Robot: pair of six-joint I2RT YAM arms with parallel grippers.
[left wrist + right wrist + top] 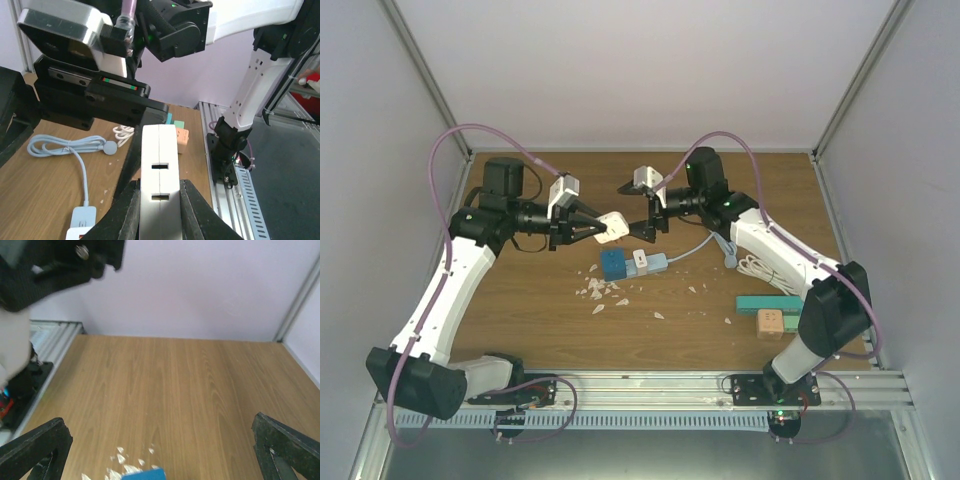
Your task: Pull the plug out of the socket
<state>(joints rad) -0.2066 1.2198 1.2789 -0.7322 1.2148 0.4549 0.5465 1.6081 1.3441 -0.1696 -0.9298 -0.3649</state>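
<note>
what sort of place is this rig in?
Probably a lab test cell: a wooden table boxed in by plain white panels, with two arms bolted to an aluminium rail.

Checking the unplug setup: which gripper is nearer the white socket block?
Left gripper: jaws shut on the white socket block; right gripper hangs open just beside it.

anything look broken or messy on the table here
Yes: small white chips lie scattered on the table just in front of the blue adapter. They look like debris, perhaps broken plastic or paper; too small to tell. Nothing else stands out.
</note>
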